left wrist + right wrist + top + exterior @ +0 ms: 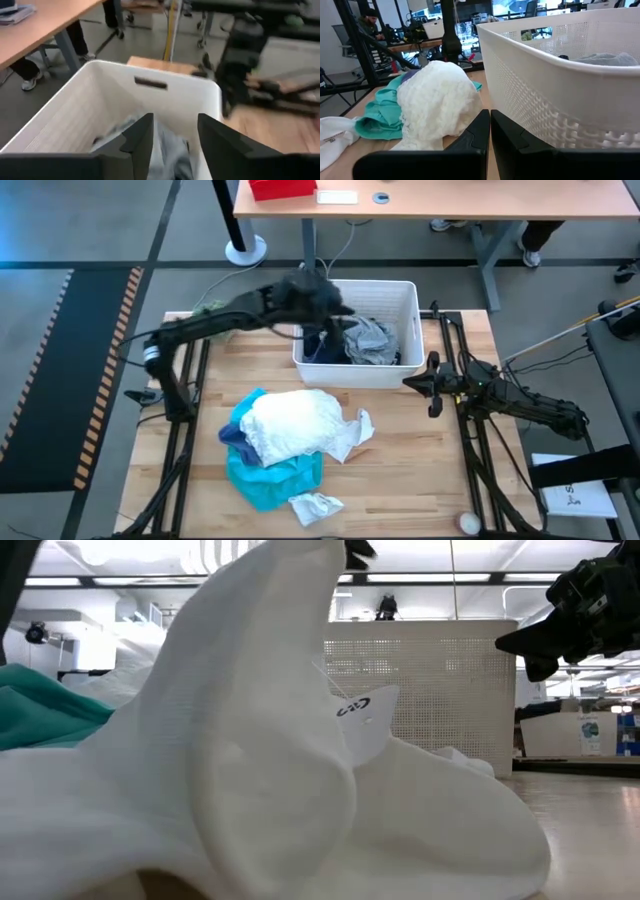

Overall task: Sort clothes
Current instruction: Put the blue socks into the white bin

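A white plastic bin (395, 298) is sitting at the far middle of the wooden table (420, 470), and it is already holding a grey garment (368, 340) on top of a dark navy one (322, 350). In front of the bin, toward the near edge, the rest of the clothes are lying in a heap: a white garment (290, 423) is resting on a turquoise one (268, 478), with a bluish fold (233, 435) poking out at the pile's left side. One small white sock (353, 435) is trailing off the pile's right side and another (315, 506) is lying just in front of the turquoise fabric. In the low view a white sock (260, 760) is filling most of the picture and hiding nearly all of the table behind it (the bin's perforated wall (440, 690) is showing past it).

The left gripper (318, 288) is reaching in from the left and hovering over the bin's far-left corner; its fingers (142, 137) are spread apart with nothing between them, pointing mostly sideways toward the bin's right wall. The right gripper (425, 383) is hanging just beside the bin's right front corner, its fingers (480, 132) pressed together and gripping nothing.

Bare wood is lying open to the right of the pile and along the table's right edge, where a small round object (467, 522) is sitting near the front corner.
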{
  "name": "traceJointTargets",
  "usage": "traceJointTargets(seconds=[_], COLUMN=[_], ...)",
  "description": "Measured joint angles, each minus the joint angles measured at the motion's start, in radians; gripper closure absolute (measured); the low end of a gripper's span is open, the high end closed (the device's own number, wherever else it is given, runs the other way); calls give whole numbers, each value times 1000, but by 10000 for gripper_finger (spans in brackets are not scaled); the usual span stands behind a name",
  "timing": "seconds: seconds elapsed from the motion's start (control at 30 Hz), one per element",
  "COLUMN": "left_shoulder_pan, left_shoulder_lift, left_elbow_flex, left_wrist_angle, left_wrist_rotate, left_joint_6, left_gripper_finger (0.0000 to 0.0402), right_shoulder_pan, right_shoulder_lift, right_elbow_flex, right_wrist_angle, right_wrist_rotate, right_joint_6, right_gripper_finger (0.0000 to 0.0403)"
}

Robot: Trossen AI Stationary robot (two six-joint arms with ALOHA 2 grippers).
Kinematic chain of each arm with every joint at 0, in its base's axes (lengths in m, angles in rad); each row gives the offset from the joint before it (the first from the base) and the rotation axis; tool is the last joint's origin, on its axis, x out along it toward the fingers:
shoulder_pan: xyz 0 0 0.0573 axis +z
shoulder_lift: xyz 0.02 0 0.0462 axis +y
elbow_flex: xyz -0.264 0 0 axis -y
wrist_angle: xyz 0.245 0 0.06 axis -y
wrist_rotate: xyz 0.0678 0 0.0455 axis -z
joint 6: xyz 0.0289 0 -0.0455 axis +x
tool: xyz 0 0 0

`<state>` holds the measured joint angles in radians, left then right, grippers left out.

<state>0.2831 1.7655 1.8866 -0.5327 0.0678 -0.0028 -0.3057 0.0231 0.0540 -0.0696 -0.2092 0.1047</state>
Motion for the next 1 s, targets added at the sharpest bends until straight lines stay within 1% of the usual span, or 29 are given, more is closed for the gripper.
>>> traceJointTargets(seconds=[0.07,0.2,0.33,0.37,0.43,0.57,0.8,1.0], left_shoulder_pan=[-17,-67,-142,-163,-212,-324,-541,-718], left_shoulder_lift=[-53,-161,-247,-260,-289,-323,-325,-322], left_elbow_flex=[0,0,0,0,0,0,-11,-121], left_wrist_angle=[-98,-262,-413,-447,-508,-628,-834,-856], left_wrist_rotate=[-25,-105,-115,-115,-115,-136,-248,-328], left_joint_6=[10,13,18,21,24,2,-194,-354], left_gripper_finger=[277,327,383,392,396,387,400,400], right_shoulder_pan=[0,0,0,0,0,0,0,0], right_shoulder_lift=[0,0,0,0,0,-1,0,0], right_elbow_flex=[0,0,0,0,0,0,0,0], right_wrist_angle=[0,0,0,0,0,0,0,0], right_wrist_rotate=[0,0,0,0,0,0,0,0], right_joint_6=[0,0,0,0,0,0,0,0], right_gripper_finger=[403,403,403,403,403,403,403,403])
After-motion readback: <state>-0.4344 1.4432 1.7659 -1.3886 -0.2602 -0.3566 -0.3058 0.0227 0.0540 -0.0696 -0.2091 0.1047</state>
